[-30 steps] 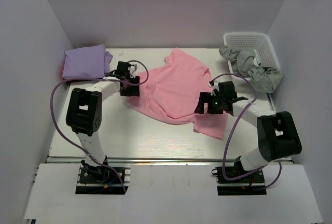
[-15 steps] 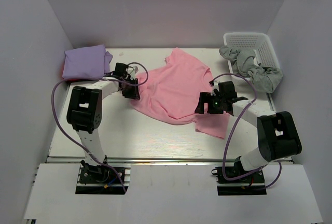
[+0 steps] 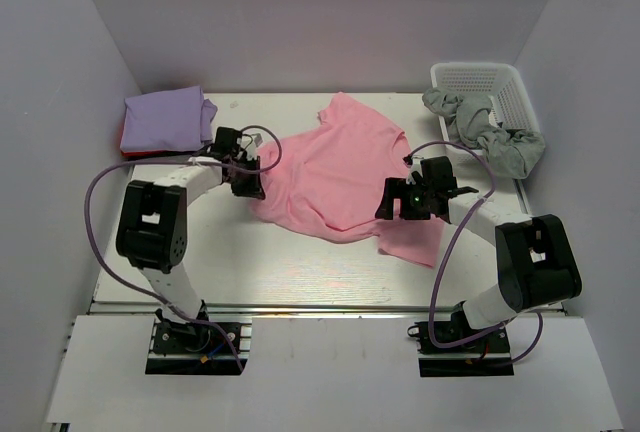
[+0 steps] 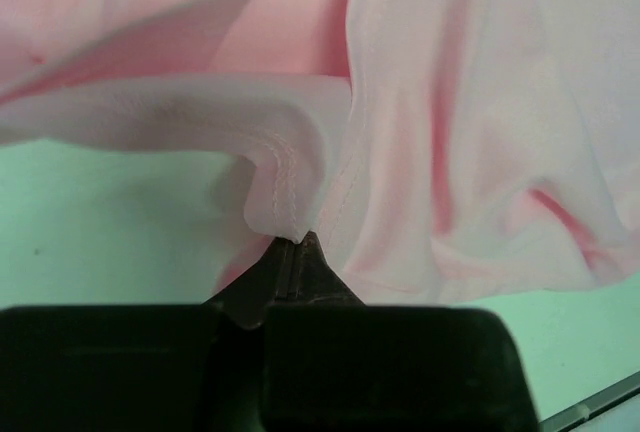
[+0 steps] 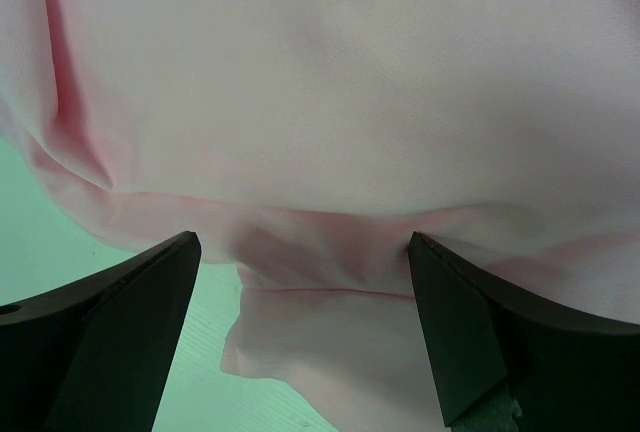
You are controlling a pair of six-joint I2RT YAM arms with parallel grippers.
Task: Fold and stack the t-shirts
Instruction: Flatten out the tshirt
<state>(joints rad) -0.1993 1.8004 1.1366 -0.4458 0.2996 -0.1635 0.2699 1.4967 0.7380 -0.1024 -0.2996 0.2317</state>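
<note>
Presently my left claw (image 4: 297, 245) is clamped on the pink t-shirt (image 3: 340, 167) hem just ahead; my right claw (image 5: 302, 244) gapes wide over its cloth.

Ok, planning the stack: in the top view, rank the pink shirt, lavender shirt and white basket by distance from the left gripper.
1. Pink shirt, pinched in the left gripper.
2. Lavender shirt, back left corner.
3. White basket, back right.
</note>
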